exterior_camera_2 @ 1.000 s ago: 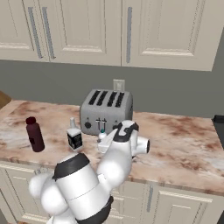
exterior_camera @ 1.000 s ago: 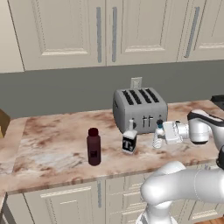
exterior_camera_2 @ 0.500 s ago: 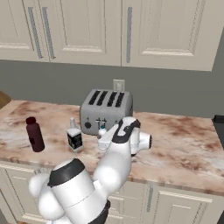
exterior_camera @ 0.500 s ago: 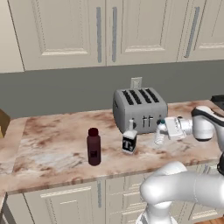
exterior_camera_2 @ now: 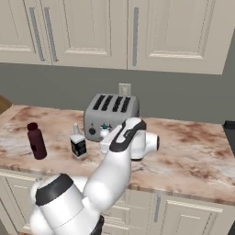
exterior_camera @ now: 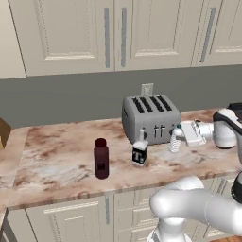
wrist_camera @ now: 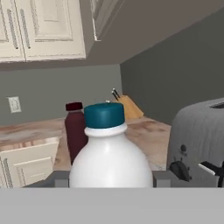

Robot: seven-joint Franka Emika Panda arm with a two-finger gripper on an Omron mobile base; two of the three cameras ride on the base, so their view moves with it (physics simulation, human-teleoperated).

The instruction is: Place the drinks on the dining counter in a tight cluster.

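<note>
The end effector (exterior_camera: 182, 135) reaches sideways over the marbled counter (exterior_camera: 56, 160), level with the small clear water bottle (exterior_camera: 176, 138). In the hand view that bottle's pale body and teal cap fill the middle, with one dark finger pad (wrist_camera: 59, 178) on each side of it. The jaws stand around the bottle, about as wide as its body, and hold it. The bottle is upright, and its base is hidden in the hand view. From the left base view it appears to be held above the stone, just in front of the toaster's right end.

The grey four-slot toaster (exterior_camera: 150, 117) stands just behind the bottle, its slots empty as far as can be seen, its knobs facing forward. To the left of the water bottle, near the toaster's front left corner, stands the white bottle with a black "T" label (exterior_camera: 139, 153), upright. Further left, well apart from both, stands the dark maroon bottle (exterior_camera: 101, 158) with its dark cap, also upright. What these bottles hold cannot be seen.

In the hand view, a wooden knife block (wrist_camera: 127, 107) with dark handles sits far behind the maroon bottle. Cream panelled cabinets (exterior_camera: 71, 33) hang above a grey wall bearing a white socket (exterior_camera: 147, 89).
</note>
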